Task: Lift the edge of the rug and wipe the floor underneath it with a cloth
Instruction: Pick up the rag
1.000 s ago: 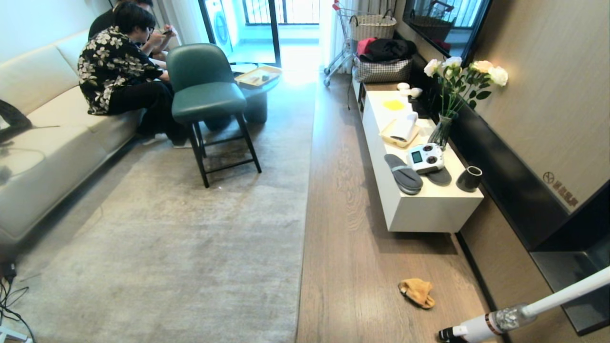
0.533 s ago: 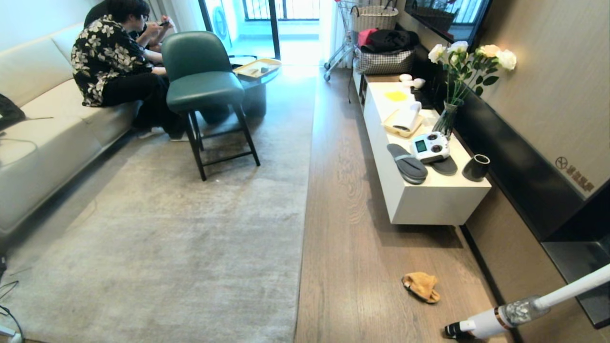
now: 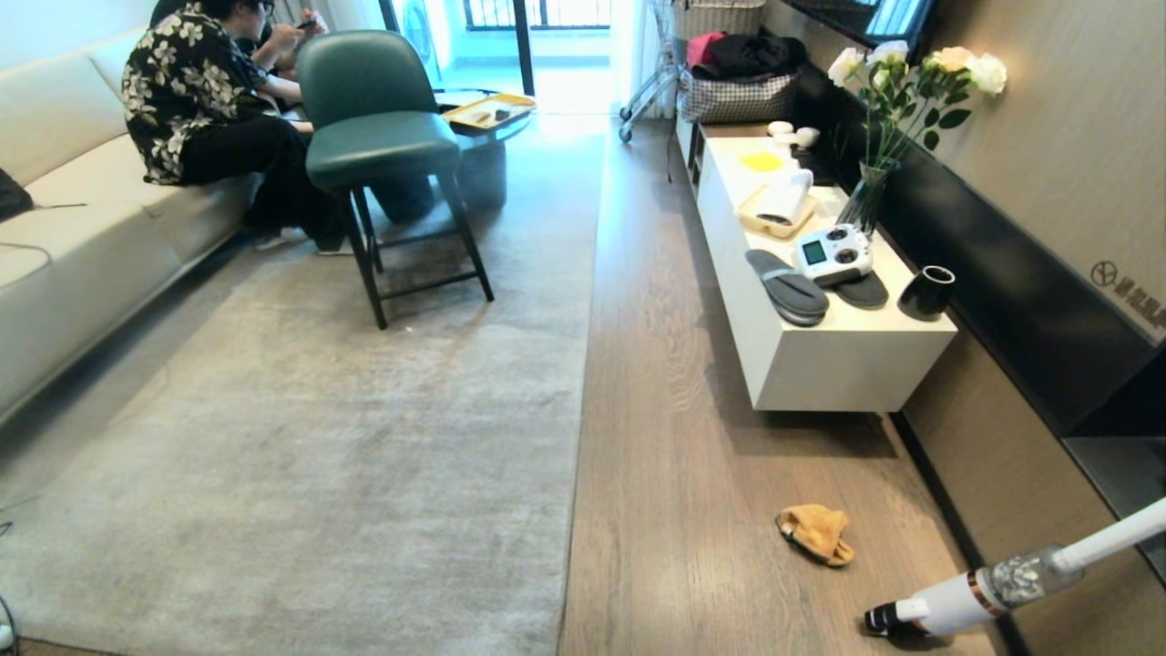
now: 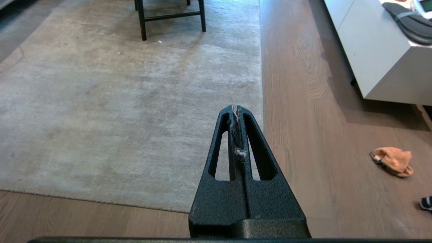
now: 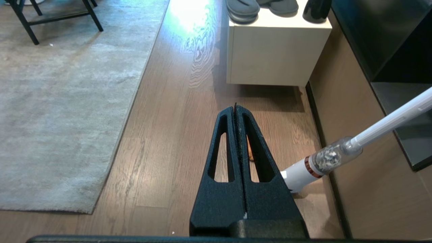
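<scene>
Orange microfibre, the cloth (image 3: 815, 533) lies crumpled on the wood floor (image 3: 674, 474), on the robot's right, well apart from the rug edge (image 3: 577, 410) running lengthwise. The right tool (image 5: 235, 107), clenched and empty, seems nearer; the left tool (image 4: 235, 107), also clenched, hangs above the rug.

cloth (image 5: 249, 152) mostly behind right fingers (image 5: 225, 135)
</scene>
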